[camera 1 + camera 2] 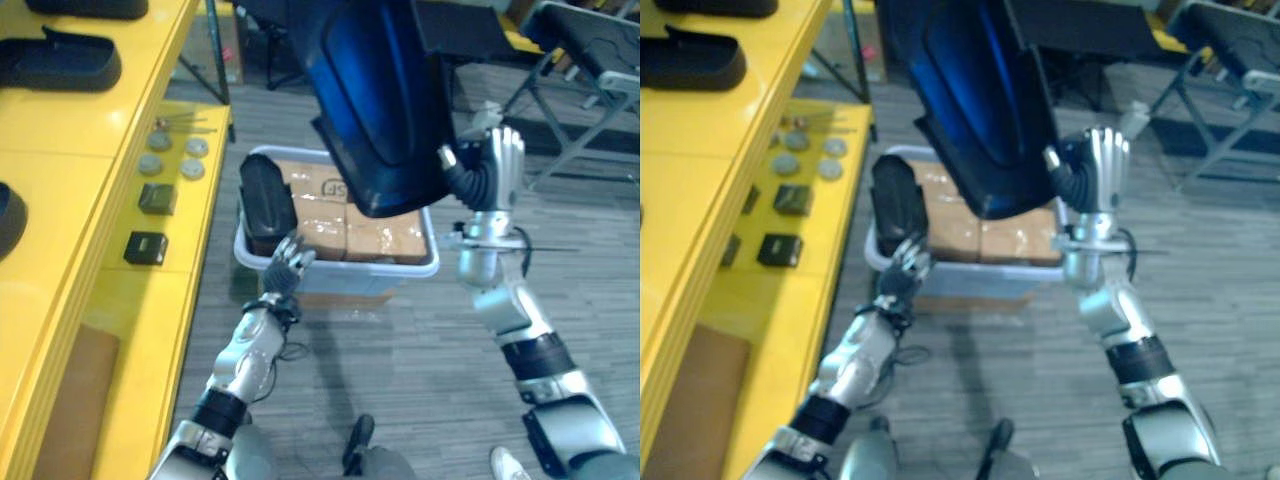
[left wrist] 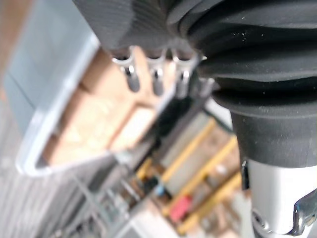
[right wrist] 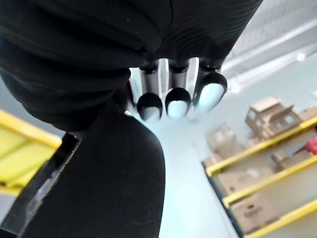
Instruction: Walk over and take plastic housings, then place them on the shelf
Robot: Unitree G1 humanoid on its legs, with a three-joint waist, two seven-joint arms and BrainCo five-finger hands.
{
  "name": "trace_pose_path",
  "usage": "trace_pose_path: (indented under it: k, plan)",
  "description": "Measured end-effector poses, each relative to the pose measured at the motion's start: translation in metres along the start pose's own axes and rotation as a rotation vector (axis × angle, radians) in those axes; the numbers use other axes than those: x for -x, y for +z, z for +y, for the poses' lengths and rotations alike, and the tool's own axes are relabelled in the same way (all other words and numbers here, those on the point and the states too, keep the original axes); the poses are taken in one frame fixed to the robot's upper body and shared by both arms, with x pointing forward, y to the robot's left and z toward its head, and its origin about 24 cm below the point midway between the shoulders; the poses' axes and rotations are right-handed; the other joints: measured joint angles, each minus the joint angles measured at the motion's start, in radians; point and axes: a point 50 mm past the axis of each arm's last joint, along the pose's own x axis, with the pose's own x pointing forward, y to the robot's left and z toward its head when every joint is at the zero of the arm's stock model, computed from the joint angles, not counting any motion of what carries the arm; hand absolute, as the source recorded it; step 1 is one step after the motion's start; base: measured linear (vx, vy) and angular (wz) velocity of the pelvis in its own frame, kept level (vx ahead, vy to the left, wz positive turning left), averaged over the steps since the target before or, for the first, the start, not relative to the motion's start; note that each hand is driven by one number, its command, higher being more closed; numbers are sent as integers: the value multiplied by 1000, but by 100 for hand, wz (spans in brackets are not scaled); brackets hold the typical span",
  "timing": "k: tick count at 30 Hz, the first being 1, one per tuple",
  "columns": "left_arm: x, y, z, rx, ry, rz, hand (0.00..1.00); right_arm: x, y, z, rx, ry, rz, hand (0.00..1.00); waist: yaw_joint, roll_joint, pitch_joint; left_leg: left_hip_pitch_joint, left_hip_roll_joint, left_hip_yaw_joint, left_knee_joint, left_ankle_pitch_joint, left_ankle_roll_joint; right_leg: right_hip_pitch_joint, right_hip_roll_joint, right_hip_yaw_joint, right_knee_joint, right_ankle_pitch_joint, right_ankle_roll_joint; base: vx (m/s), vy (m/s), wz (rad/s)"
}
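Above the bin (image 1: 350,282), right robot hand (image 1: 497,165) clasps one housing (image 1: 380,100) — left robot hand (image 1: 290,262) spread.

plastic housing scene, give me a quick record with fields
held housing: large, dark, held up high
right hand: curled on the held housing's edge
left hand: open, by the bin rim
bin: on floor, holds cardboard boxes and a second housing
shelf: yellow, robot's left, dark housings on it

Five dark housings (image 1: 380,100), four grey discs (image 1: 150,163), two small dark blocks (image 1: 157,198), one pale bin (image 1: 420,268)
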Motion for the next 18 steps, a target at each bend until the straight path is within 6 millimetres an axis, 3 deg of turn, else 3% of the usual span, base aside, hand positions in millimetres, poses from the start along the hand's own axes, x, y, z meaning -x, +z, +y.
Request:
trace_pose_path:
  k: [2, 10, 18]
  plan:
    - [-3, 2, -12, 18, -34, -38, 0, 9, 3, 9, -6, 48, -1, 100, 1, 5, -19, 11, -2, 6, -17, 8, -3, 2, 0, 5, -6, 3, -4, -23, -7, -7]
    - [-4, 15, -27, 101, -70, -163, 0, 33, 14, 34, -78, 179, 10, 100, 0, 5, -55, 53, -15, 5, -78, 36, -4, 21, -6, -1, -10, 3, -4, -14, 6, 1]
    - [0, 32, -34, 211, -110, -276, 0, 41, 15, 46, -87, 211, 27, 100, 3, 4, -67, 87, -31, 0, -166, 86, -6, 23, -14, -20, -11, 3, -4, -20, 6, 5]
